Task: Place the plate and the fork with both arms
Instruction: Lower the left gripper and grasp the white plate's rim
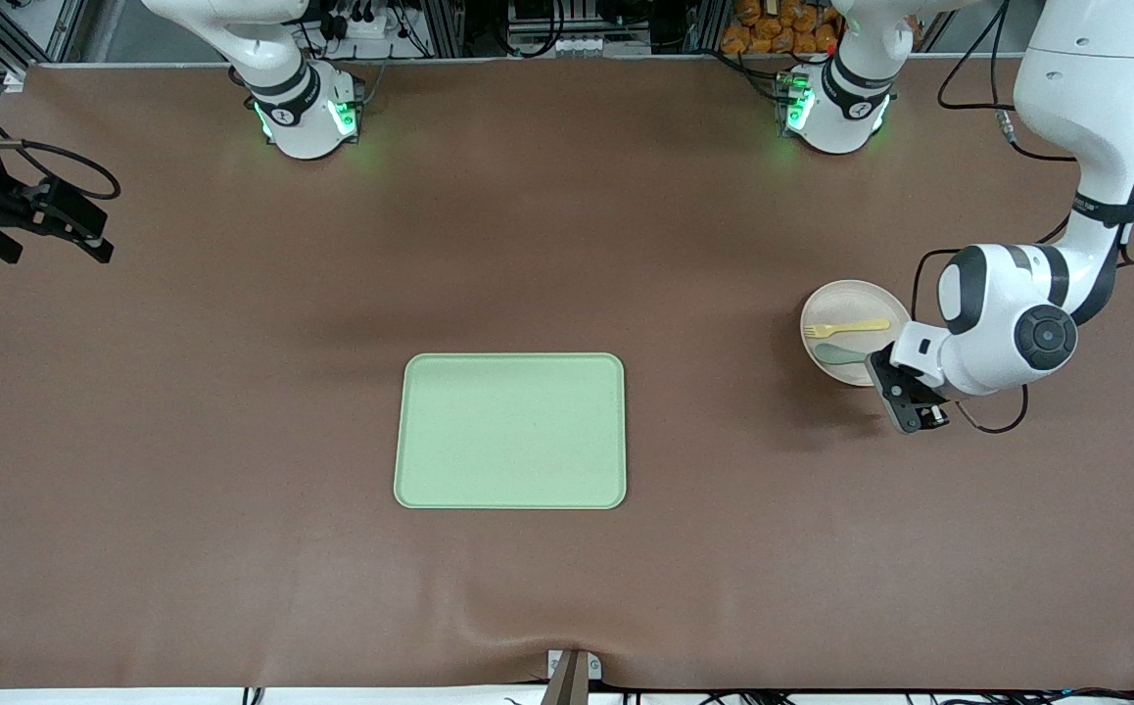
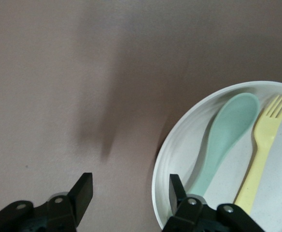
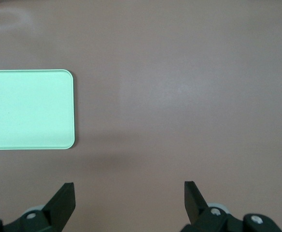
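Note:
The round off-white plate (image 1: 846,299) lies toward the left arm's end of the table. On it lie the pale-yellow fork (image 1: 848,326) and a grey-green spoon (image 1: 839,352) side by side. My left gripper (image 1: 905,394) is down at the plate's edge nearest the front camera. In the left wrist view the left gripper (image 2: 130,193) is open and straddles the plate's rim (image 2: 167,154): one finger is inside the plate by the spoon (image 2: 228,133), the other over bare table. The fork (image 2: 264,145) lies untouched. My right gripper (image 1: 92,230) waits open at the right arm's end of the table, nothing between its fingers (image 3: 63,200).
A rectangular light-green tray (image 1: 510,431) lies mid-table, nearer the front camera than the plate; its corner (image 3: 59,106) shows in the right wrist view. Brown tabletop spreads between tray and plate. The arms' bases stand along the table's edge farthest from the front camera.

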`<state>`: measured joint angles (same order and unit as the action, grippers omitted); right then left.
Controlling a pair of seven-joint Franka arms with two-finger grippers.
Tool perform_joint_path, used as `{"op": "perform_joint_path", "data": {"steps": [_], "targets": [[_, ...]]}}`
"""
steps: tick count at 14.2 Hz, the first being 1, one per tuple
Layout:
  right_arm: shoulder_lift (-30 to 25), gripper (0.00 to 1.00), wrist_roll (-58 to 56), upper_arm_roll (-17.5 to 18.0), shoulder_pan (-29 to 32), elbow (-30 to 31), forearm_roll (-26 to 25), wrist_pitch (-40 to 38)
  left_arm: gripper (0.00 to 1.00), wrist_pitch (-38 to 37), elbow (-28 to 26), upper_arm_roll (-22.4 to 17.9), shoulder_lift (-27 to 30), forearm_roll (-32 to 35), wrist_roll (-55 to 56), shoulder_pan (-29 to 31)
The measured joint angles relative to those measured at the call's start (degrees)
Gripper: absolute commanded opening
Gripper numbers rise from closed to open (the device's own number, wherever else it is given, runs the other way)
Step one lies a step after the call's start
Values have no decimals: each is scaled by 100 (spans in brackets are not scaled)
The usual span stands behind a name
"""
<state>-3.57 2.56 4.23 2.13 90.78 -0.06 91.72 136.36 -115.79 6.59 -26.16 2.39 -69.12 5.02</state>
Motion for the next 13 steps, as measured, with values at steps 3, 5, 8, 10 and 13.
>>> {"op": "perform_joint_path", "data": {"steps": [3, 5, 8, 10, 13], "targets": [[0, 100, 0, 0, 0, 0, 0, 0, 55, 160, -66, 23, -59, 2, -202, -1], [0, 100, 0, 0, 0, 0, 0, -1, 37, 281, -111, 26, -103, 2, -308, -1], [0, 100, 0, 0, 0, 0, 0, -1, 27, 314, -132, 65, -129, 3, -338, -5], [0, 100, 0, 0, 0, 0, 0, -1, 16, 314, -137, 106, -135, 3, -339, -14], [0, 100, 0, 0, 0, 0, 0, -3, 4, 314, -146, 111, -145, 3, -340, -16]]}}
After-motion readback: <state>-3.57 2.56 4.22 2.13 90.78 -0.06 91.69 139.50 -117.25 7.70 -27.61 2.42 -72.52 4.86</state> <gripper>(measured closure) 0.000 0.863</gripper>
